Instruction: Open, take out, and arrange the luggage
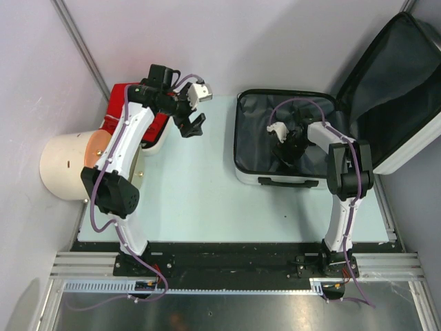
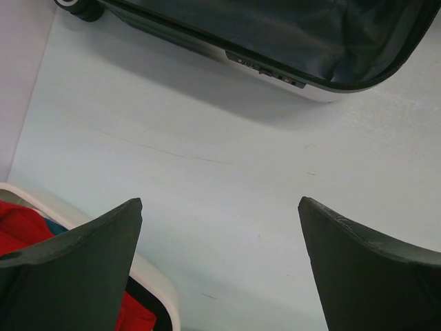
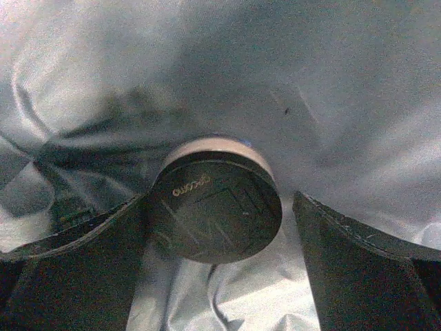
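Luggage: Your suitcase lies open on the pale table, right of centre in the overhead view. Its dark-lined base is flat and its carry handle faces the arm bases.
Lid: The lid is thrown back on the side of the luggage away from your left arm. It stands tilted against the right-hand wall with its black lining showing.
Right gripper: Your right gripper is down inside the luggage base, over the crumpled lining, with its fingers spread wide.
Round container: A dark-capped round container with a pale rim sits on the lining inside the luggage, between the spread fingers. There is a clear gap to one finger. The other finger is just beside the container, and whether it touches cannot be told.
Left gripper: Your left gripper hangs over bare table, well apart from the luggage on its left side. Its fingers are parted wide and carry nothing.
Tub: A cream tub holding red cloth stands beyond that gripper, farther from the luggage.
Cylinder: A cream cylinder with an orange end lies farthest from the luggage, against the left wall.
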{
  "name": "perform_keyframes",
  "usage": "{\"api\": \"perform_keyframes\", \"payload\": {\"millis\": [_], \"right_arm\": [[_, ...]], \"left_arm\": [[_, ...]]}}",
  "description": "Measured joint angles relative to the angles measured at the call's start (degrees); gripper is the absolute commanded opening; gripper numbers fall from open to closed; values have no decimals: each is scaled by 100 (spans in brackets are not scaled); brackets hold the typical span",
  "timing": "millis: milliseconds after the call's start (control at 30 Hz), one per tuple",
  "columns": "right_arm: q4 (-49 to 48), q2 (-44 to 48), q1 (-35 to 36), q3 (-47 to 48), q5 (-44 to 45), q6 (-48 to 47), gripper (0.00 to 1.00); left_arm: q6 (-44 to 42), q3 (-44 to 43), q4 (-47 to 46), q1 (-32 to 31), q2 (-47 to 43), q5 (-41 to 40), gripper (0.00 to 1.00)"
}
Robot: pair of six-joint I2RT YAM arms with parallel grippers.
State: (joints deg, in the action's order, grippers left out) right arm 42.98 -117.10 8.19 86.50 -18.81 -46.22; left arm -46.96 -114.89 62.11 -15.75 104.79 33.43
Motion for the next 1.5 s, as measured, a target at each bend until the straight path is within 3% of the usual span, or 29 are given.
{"api": "perform_keyframes", "payload": {"millis": [167,467,700,867,1067,1267,1500], "right_arm": [[-225,-55,74,-4,70,-31,53],[96,-44,9,195,-232,-31,36],[892,-22,-201,1467,-1060,63,34],[1681,-17,-219,2538,-1945,116,34],[2634,-13,170,3108,-3027,44,34],[3167,-13,990,3134,-3694,-197,33],[3327,-13,1622,3191,-4168,-236,33]], "left_arm": [[221,2,-31,20,0,59,100],[765,83,-704,289,-109,295,100],[428,813,-1460,289,-704,586,100],[-914,2116,-1823,68,-1661,802,100],[-2518,3292,-2229,-734,-2575,1049,100],[-3252,3744,-2706,-1266,-2723,1213,92],[-3768,4181,-2931,-1606,-2750,1327,75]]}}
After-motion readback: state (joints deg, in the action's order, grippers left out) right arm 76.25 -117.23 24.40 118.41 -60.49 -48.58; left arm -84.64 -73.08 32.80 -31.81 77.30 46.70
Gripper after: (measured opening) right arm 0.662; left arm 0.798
